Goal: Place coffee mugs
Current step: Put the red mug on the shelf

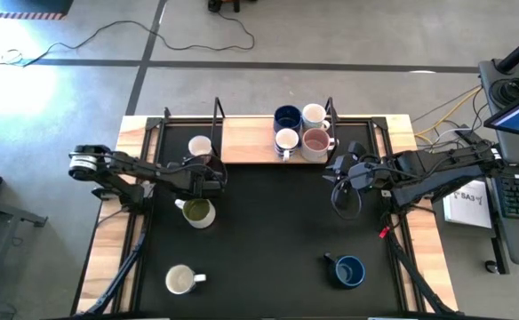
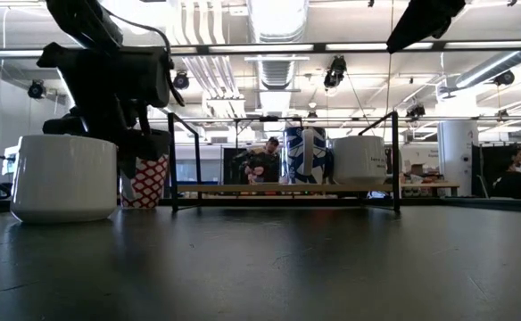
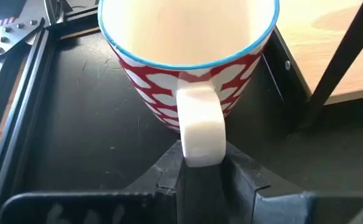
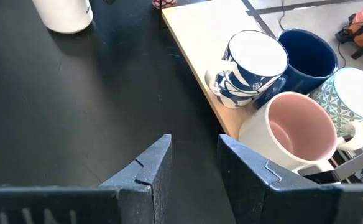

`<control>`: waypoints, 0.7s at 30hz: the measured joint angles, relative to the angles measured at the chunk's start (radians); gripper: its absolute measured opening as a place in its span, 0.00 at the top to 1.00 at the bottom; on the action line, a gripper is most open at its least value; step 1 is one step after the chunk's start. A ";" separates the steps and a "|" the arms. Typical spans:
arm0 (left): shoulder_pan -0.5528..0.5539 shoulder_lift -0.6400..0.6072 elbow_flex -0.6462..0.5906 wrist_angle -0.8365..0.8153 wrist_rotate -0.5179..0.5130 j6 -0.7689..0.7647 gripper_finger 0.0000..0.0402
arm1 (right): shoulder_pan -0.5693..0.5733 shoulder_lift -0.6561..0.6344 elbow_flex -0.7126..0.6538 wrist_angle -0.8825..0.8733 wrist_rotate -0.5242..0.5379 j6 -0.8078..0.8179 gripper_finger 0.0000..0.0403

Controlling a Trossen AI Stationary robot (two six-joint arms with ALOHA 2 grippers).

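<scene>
A white mug with red print [image 3: 188, 56] stands upright on the black mat [image 1: 268, 222], beside the left end of the wooden shelf [image 1: 251, 142]. My left gripper [image 3: 201, 158] is just on its near side, shut on its handle. My right gripper [image 4: 194, 149] hangs open and holds nothing above the mat, near the shelf's right end. Several mugs stand on the shelf: dark blue [image 4: 309, 56], blue-patterned [image 4: 253, 65], pink [image 4: 293, 134] and a white patterned one [image 4: 355, 93]. An olive mug [image 1: 195, 212], a white mug [image 1: 181, 279] and a blue mug [image 1: 348, 270] stand on the mat. My left gripper pinches the red-print mug's handle [image 3: 200, 140] between its two fingers [image 3: 169, 168], at the handle's outer curve. The fingers slant down from the table's near side, one on each side of the handle. The mug stands upright with its base on the mat.
Thin black frame posts [image 1: 218, 120] rise at both ends of the shelf, one close to the held mug. The olive mug stands just on the near side of my left gripper. The middle of the mat is bare. People sit in the room behind the table [image 2: 265, 160].
</scene>
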 joint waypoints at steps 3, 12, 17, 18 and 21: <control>0.000 -0.004 0.000 -0.001 0.002 0.000 0.87 | 0.000 0.000 0.000 0.000 0.000 0.002 0.70; -0.002 -0.018 0.000 -0.013 0.020 0.001 0.86 | 0.000 0.000 0.000 0.000 0.000 0.002 0.70; -0.002 -0.048 0.000 -0.037 0.029 0.001 0.87 | 0.000 0.000 0.000 0.000 0.000 0.002 0.70; -0.002 -0.058 0.001 -0.043 0.029 0.001 0.86 | 0.000 0.000 0.000 0.000 0.000 0.002 0.70; -0.002 -0.090 0.001 -0.063 0.029 0.001 0.86 | 0.000 0.000 0.000 0.000 0.000 0.002 0.70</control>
